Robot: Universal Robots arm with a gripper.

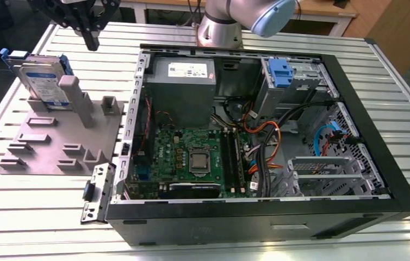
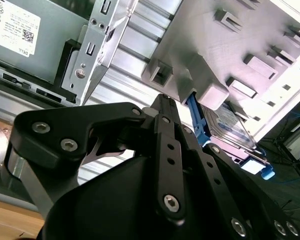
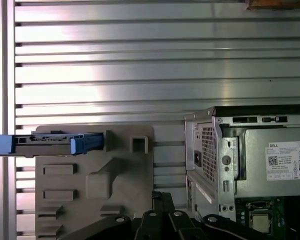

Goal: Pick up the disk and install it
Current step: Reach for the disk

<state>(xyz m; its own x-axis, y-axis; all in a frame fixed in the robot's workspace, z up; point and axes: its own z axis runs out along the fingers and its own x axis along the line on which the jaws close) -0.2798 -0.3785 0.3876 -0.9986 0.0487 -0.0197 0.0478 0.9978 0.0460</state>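
The disk point(image 1: 42, 81) is stood on edge in a grey fixture point(image 1: 53, 142) on the slatted bench point(image 1: 24, 217), beside the open computer case point(image 1: 227, 217). The jaws are closed together, empty, above and apart from it.

Silver, blue-railed disk point(image 1: 42, 81) stands upright on edge in the grey fixture point(image 1: 45, 147)

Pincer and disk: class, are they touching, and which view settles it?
Apart. The exterior view shows the pincer hanging above and beside the disk, with bare table slats between them.
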